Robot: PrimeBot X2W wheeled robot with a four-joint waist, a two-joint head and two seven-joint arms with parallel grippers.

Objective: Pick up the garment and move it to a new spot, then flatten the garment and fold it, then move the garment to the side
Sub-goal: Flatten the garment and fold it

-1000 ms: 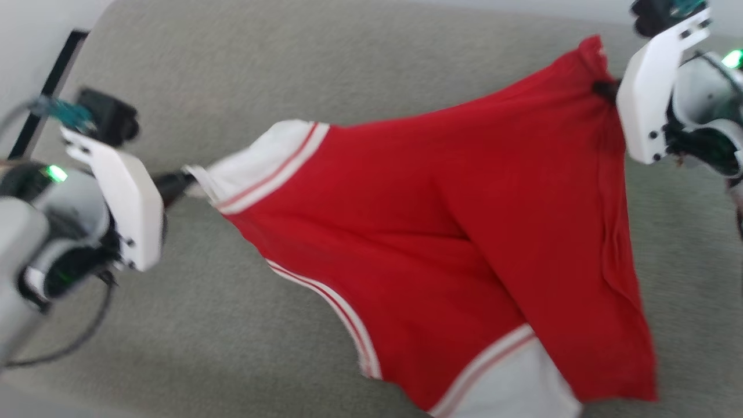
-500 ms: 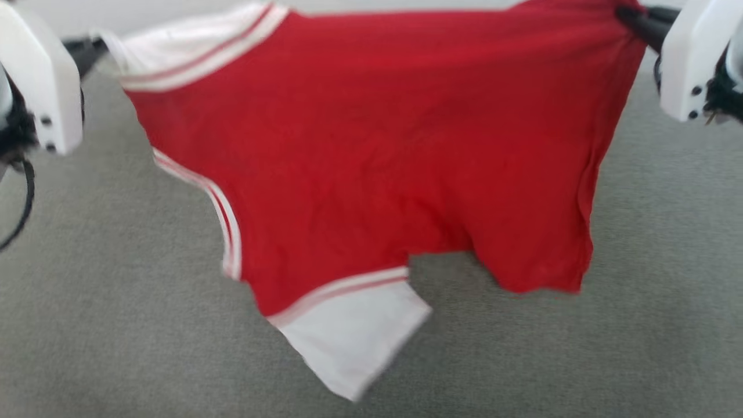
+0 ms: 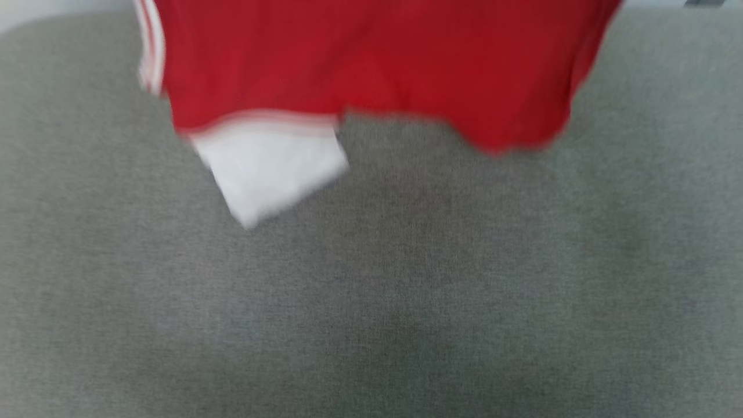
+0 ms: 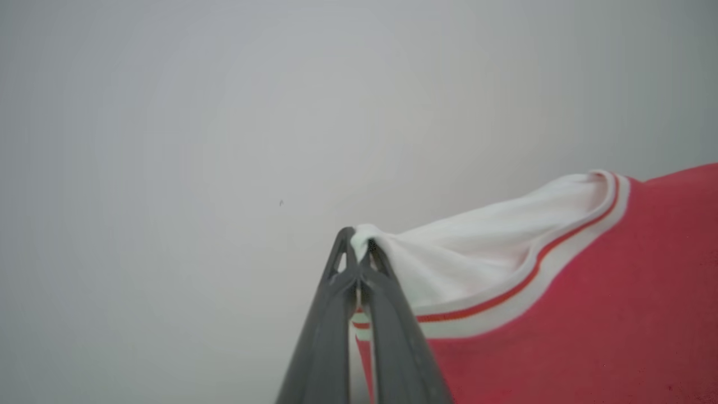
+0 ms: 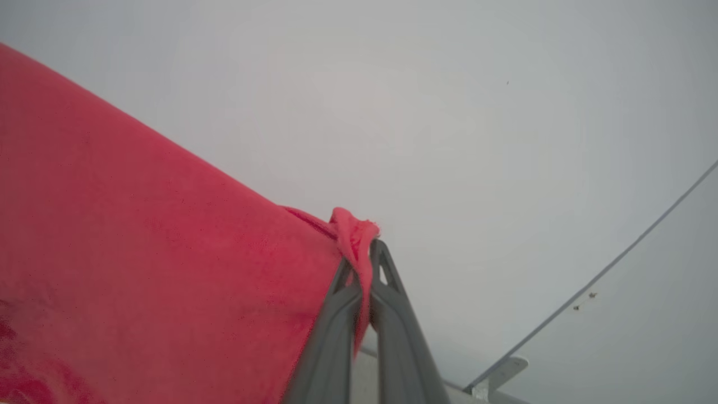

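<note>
As left claw [image 4: 358, 240], right claw [image 5: 362, 253] clench its bunched corners, soft red garment [image 3: 371, 58] hangs.

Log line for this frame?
state: red jersey held up, spread | left hand: shut on white corner | right hand: shut on red corner | below: grey surface

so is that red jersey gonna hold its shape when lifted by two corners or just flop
Probably floppy: the jersey hangs limp, its white panel dangling loose. Likely light: the left hand and right hand each carry it by a small pinched bunch. It might slip if tugged.
</note>
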